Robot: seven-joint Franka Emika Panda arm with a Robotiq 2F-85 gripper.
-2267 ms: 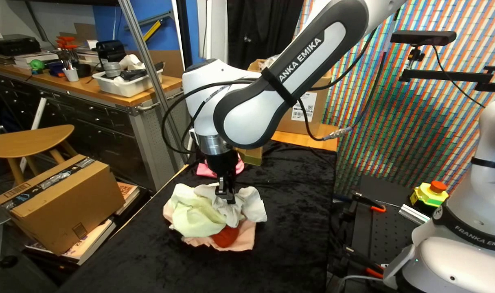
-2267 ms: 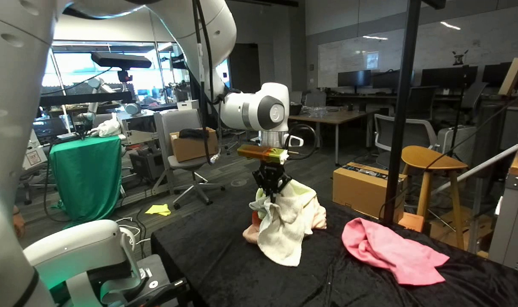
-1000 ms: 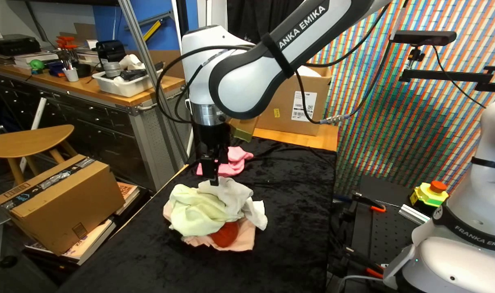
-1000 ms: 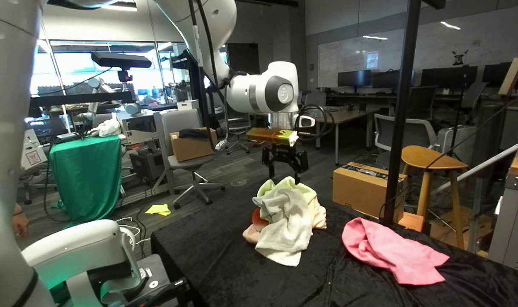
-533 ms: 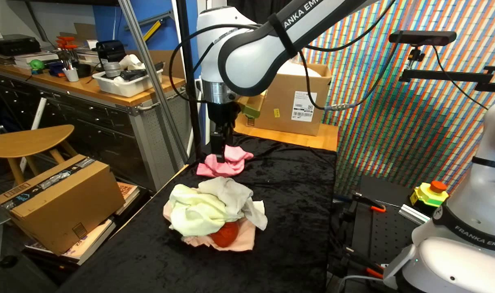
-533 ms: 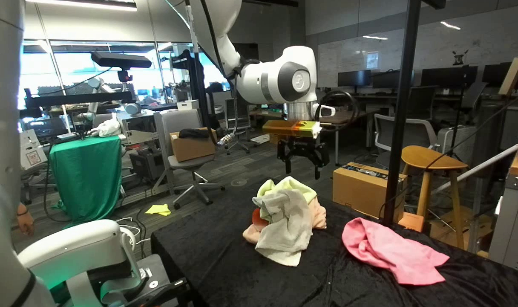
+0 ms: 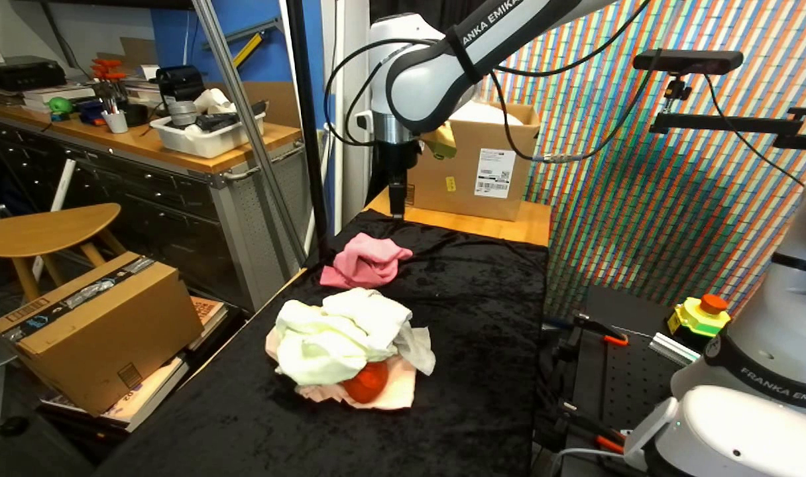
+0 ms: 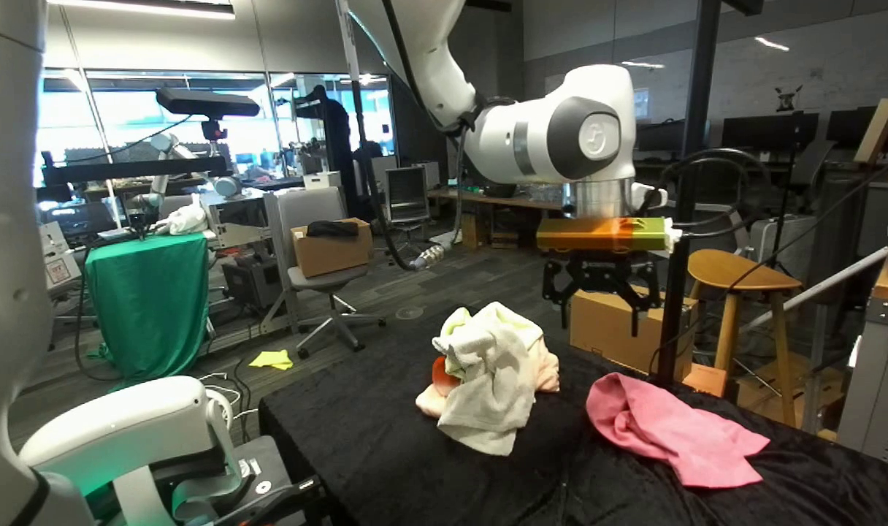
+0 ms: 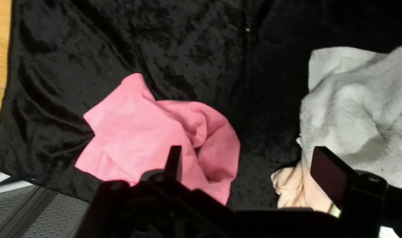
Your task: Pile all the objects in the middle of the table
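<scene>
Pink cloth (image 9: 131, 132) is on the black-covered desk (image 7: 476, 371), apart from the cloth pile (image 7: 330, 338). The end effector (image 8: 599, 324) hangs higher, empty and spread wide; in the wrist view the cloth's mostly left of the jaw gap, so I'd scoot that way first.

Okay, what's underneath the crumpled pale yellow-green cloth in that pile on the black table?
Peeking out below the yellow-green cloth are a spread cream-peach cloth and, apparently on it, a rounded red piece, material unclear. Whatever else the folds cover can't be seen.
</scene>
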